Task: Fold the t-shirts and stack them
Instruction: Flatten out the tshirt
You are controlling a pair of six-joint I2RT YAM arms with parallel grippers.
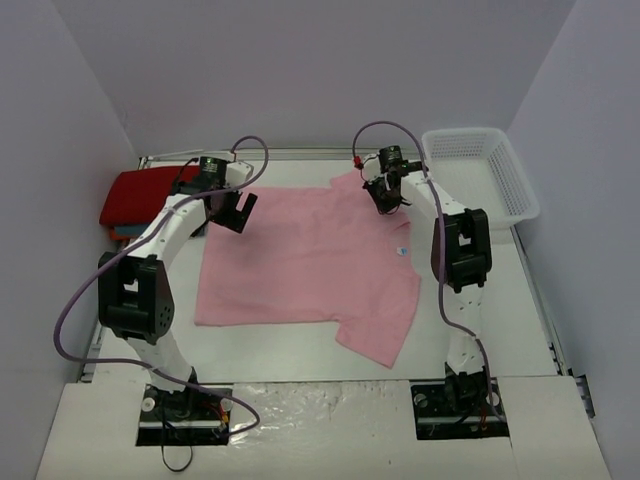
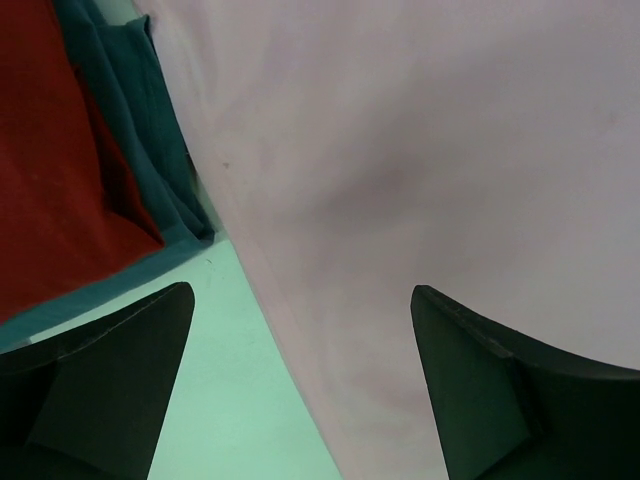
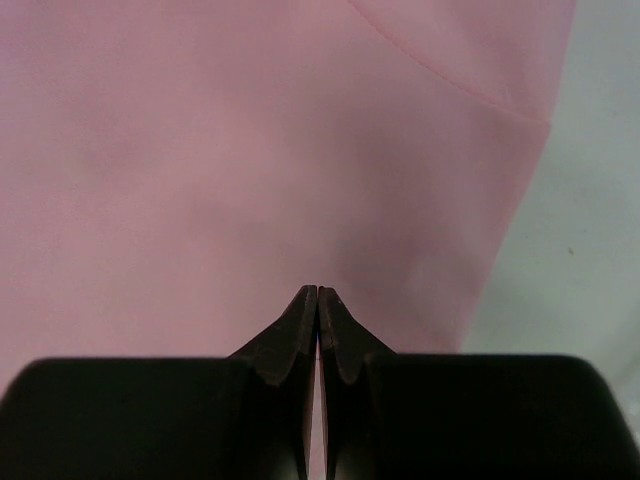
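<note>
Top view: the pink shirt (image 1: 300, 260) lies flat on the tabletop (image 1: 520, 330). The left jaws hang spread over its far-left corner, and the right jaws sit at its far sleeve. The red shirt (image 1: 140, 195) lies folded, left of the left jaws.

Left wrist: jaws wide apart, pink cloth between and beyond them, and red lying on the teal shirt (image 2: 130, 120) beyond the left one.

Right wrist: jaws pressed together, tips at pink cloth. I can't tell if they pinch it.

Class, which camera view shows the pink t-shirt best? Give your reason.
The top external view: nearly the whole pink t-shirt lies spread flat there, both sleeves showing. The left wrist view is mostly pale pink cloth, but only part of the shirt; the right wrist view gives just a close patch with a seam.
</note>
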